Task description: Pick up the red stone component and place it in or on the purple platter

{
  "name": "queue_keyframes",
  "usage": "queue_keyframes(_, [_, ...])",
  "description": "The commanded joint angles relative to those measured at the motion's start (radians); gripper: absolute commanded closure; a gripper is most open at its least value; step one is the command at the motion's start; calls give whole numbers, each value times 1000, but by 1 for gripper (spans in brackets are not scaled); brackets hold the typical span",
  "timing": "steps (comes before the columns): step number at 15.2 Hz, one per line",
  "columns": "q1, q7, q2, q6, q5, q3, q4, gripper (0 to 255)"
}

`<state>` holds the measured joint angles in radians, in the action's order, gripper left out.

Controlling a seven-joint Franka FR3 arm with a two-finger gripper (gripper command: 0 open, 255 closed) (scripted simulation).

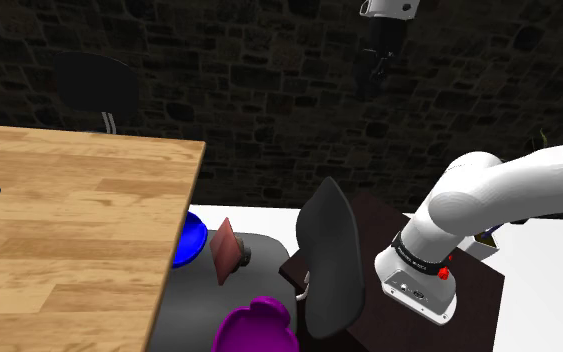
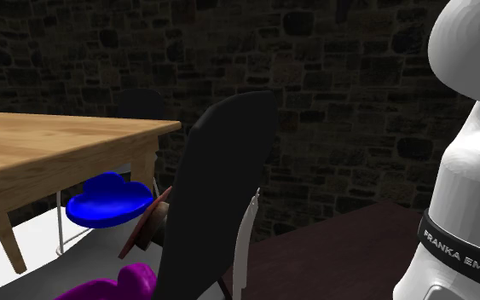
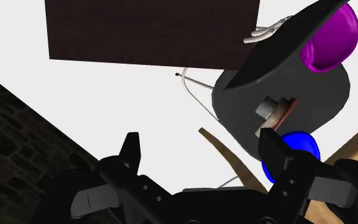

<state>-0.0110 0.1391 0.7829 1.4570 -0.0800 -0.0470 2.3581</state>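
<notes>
The red stone component (image 1: 226, 250) is a thin reddish slab standing on edge on a dark chair seat (image 1: 259, 245), with a small grey block against it. I also see the slab (image 2: 143, 224) from the side, and from above (image 3: 287, 109) in the wrist view. The purple platter (image 1: 257, 328) lies on the same seat, nearer the shoulder view's bottom edge, and reappears as a purple platter (image 2: 110, 285) (image 3: 330, 41). My gripper (image 1: 376, 68) hangs high above the stand, far from both. Its fingers (image 3: 131, 150) stand apart, open, with nothing between them.
A blue dish (image 1: 191, 240) sits beside the slab, under the wooden table's (image 1: 69, 220) edge. The chair's black backrest (image 1: 331, 258) rises between the stand (image 1: 389, 240) and the seat. A second dark chair (image 1: 97, 88) stands behind the table. A stone wall closes the back.
</notes>
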Motion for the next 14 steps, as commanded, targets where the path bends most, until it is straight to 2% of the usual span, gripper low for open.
queue_keyframes(1, [0, 0, 0, 0, 0, 0, 0, 0])
queue_keyframes(8, [15, -213, 36, 185, -112, 159, 183, 0])
queue_keyframes(14, [40, -393, -18, 373, -212, 311, 280, 0])
